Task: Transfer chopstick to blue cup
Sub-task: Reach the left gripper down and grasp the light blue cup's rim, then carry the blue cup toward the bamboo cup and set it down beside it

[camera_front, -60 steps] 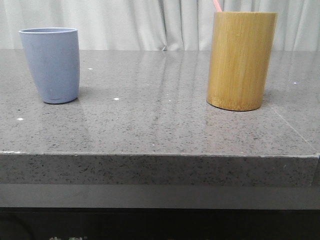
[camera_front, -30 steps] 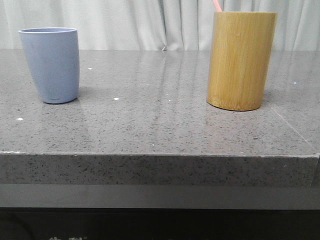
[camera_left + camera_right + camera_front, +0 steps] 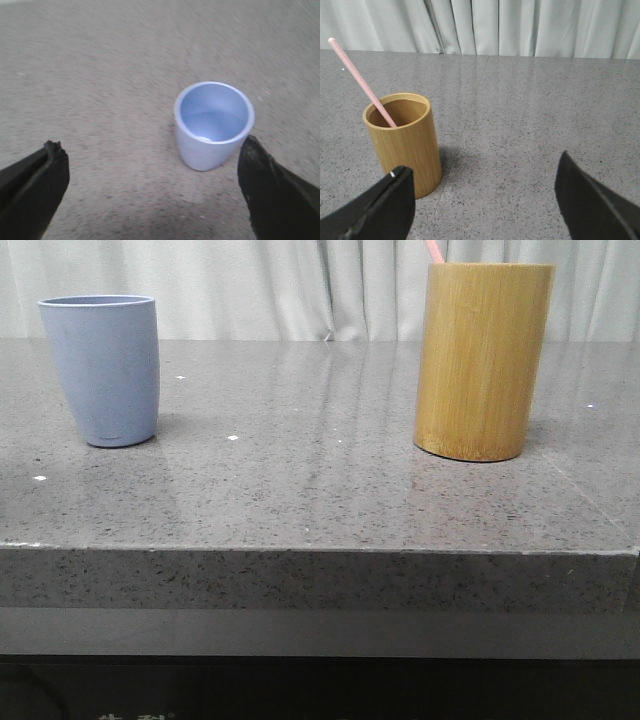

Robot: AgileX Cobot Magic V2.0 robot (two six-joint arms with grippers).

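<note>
The blue cup point(image 3: 101, 368) stands upright at the left of the grey table; the left wrist view shows it empty point(image 3: 214, 123). A pale pink chopstick point(image 3: 361, 81) leans in the tan bamboo cup point(image 3: 406, 144), which stands at the right in the front view point(image 3: 482, 358); there only the stick's tip point(image 3: 433, 250) shows. My left gripper point(image 3: 152, 187) is open above the table, its far finger point(image 3: 275, 192) close beside the blue cup. My right gripper point(image 3: 485, 205) is open and empty, short of the bamboo cup. Only my left gripper's fingertip shows in the front view.
The speckled grey stone table point(image 3: 320, 470) has its front edge point(image 3: 320, 550) near the camera. A seam in the tabletop point(image 3: 465, 125) runs past the bamboo cup. Pale curtains point(image 3: 300, 285) hang behind the table.
</note>
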